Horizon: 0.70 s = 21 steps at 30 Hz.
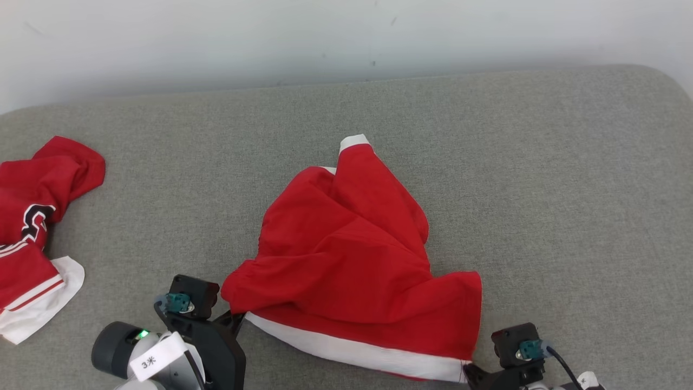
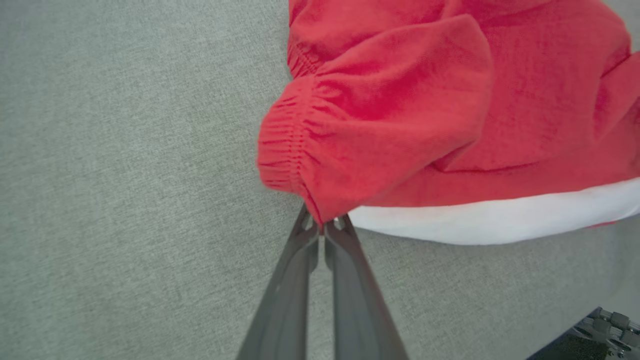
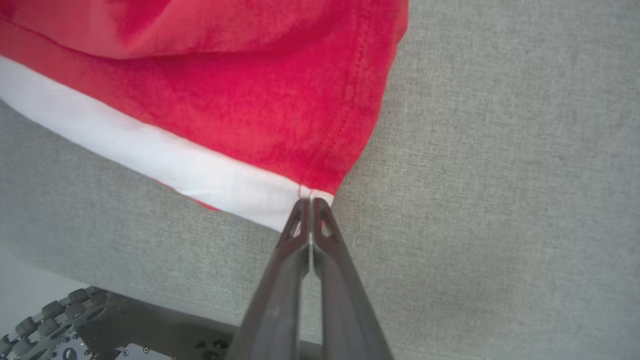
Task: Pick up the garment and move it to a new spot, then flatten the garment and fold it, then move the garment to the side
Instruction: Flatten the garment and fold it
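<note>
The red garment [image 1: 352, 260] lies crumpled in the lower centre of the head view on the grey fabric surface [image 1: 541, 189], its white band [image 1: 357, 352] along the near edge. Both claws have a pinch on it. The left claw [image 2: 322, 227] is closed on the corner just below the gathered elastic waistband [image 2: 280, 150], and the right claw [image 3: 311, 204] is closed on the stitched corner where the white band meets the red side seam.

The step in hand looks like raising and spreading the cloth by these two corners. To do it well, the claws should rise together and draw apart evenly, so the near edge goes taut without either small bite slipping. The right pinch takes very little fabric, so a slow pull seems wise. The far folds will need to drag out flat.

Both arms sit low at the bottom of the head view, at lower left and lower right, with fingers reaching inward to the garment's corners. A second red garment [image 1: 32, 211] lies well apart at the left edge.
</note>
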Tool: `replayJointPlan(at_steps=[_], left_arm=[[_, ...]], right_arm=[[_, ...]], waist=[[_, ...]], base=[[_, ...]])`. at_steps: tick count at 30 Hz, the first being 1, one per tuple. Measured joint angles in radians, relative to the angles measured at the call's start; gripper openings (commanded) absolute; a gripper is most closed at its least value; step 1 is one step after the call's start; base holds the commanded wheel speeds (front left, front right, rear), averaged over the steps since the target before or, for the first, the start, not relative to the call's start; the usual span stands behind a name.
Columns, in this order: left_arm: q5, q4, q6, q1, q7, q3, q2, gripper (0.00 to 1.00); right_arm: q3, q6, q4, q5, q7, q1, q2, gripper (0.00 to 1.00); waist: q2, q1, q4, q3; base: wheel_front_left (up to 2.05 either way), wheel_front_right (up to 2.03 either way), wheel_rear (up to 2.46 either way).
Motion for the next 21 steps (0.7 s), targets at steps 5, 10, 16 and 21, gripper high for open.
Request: replayJointPlan(at_steps=[5,10,16,21], left_arm=[[-0.005,-0.001,0.0,0.006,0.0,-0.005,-0.003,0.0],[-0.012,-0.001,0.0,0.018,0.0,-0.007,-0.003,0.0],[-0.017,-0.001,0.0,0.018,0.002,-0.007,-0.002,0.0],[-0.017,-0.002,0.0,0.018,0.005,-0.008,-0.001,0.0]], right_arm=[[0.014,0.0,0.007,0.005,0.009,0.023,0.001,1.0],[0.015,0.0,0.009,0.005,0.014,0.022,0.003,1.0],[0.014,0.0,0.023,0.006,0.018,0.02,0.004,0.78],[0.013,0.0,0.034,0.006,0.025,0.02,0.007,0.18]], waist=[[0.0001,0.0,0.0,-0.001],[0.0,0.0,0.002,0.003],[0.0001,0.0,0.004,0.008],[0.0001,0.0,0.006,0.01]], base=[[0.0,0.0,0.0],[0.0,0.0,0.0],[0.0,0.0,0.0],[0.0,0.0,0.0]])
